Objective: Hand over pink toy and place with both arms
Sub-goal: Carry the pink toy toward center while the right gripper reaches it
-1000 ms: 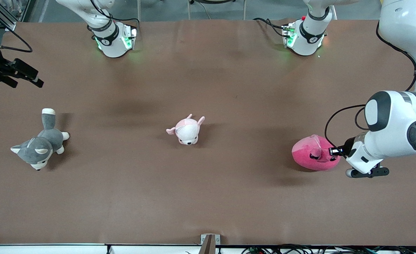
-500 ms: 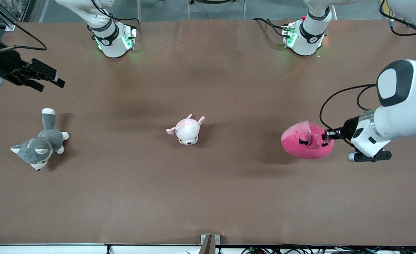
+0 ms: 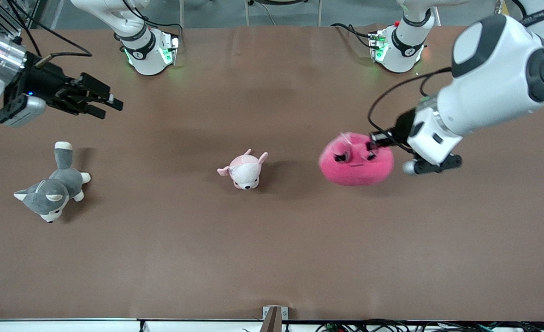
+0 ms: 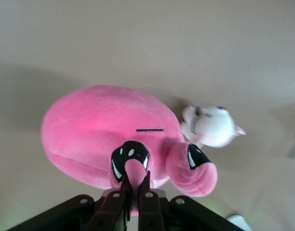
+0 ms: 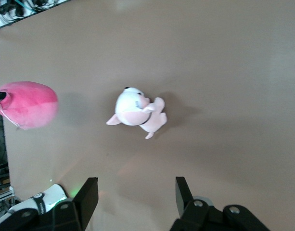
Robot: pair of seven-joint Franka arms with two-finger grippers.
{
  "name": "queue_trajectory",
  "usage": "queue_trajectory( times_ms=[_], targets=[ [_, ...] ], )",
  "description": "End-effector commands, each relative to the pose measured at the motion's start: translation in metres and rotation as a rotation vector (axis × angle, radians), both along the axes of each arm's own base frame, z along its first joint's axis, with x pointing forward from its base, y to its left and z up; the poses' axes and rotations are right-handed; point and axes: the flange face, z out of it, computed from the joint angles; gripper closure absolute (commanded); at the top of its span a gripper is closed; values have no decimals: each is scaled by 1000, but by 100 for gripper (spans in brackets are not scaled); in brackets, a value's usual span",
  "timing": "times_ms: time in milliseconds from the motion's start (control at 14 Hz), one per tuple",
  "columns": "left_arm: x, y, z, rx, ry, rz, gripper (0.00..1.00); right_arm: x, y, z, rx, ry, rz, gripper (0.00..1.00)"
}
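Note:
The pink toy (image 3: pixel 356 160), a round hot-pink plush with dark angry eyes, hangs in the air over the table toward the left arm's end. My left gripper (image 3: pixel 376 139) is shut on a fold of its face; in the left wrist view the fingertips (image 4: pixel 124 184) pinch the pink fabric (image 4: pixel 101 132) at one of the eyes. My right gripper (image 3: pixel 108 104) is open and empty in the air above the right arm's end of the table; the right wrist view shows its spread fingers (image 5: pixel 87 198) and the pink toy (image 5: pixel 28 104) far off.
A small pale pink-and-white plush with ears (image 3: pixel 244 169) lies mid-table, also in the left wrist view (image 4: pixel 212 126) and the right wrist view (image 5: pixel 136 112). A grey-and-white plush dog (image 3: pixel 53 186) lies at the right arm's end, below the right gripper.
My left gripper has lifted the pink toy off the table and carried it toward the table's middle. My right gripper has come in over its end of the table toward the middle.

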Motion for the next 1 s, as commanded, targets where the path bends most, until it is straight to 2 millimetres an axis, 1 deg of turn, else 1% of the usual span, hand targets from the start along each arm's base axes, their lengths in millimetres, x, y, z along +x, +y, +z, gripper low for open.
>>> queue_trajectory(
  times_ms=[0,71,143,286,357,429,500,571,643,714,857,929],
  targets=[
    [-16,-33,19,-69,48,29,100,6,25,13,57,11,-10,39],
    [-20,-46,27,-97,42,45,100,7,31,16,62,28,-32,39],
    [-28,-66,31,-129,53,66,100,6,41,16,63,41,-36,39],
    [-34,-96,43,-218,65,178,100,10,51,11,87,47,-39,39],
    [-34,-108,40,-243,76,212,100,15,57,4,138,75,-43,39],
    [-39,-125,40,-270,87,237,100,20,61,-4,177,100,-48,39],
    [-40,-137,40,-292,91,273,100,26,62,-10,196,107,-58,39],
    [-43,-150,35,-307,104,303,100,29,65,-13,211,104,-68,39],
    [-44,-159,36,-329,102,332,99,30,74,-16,220,107,-61,39],
    [-43,-171,30,-353,111,361,99,32,81,-20,229,110,-59,39],
    [-46,-191,25,-389,130,412,99,34,92,-24,263,118,-65,39],
    [-47,-200,22,-399,144,425,99,35,93,-25,276,124,-67,39]
  ],
)
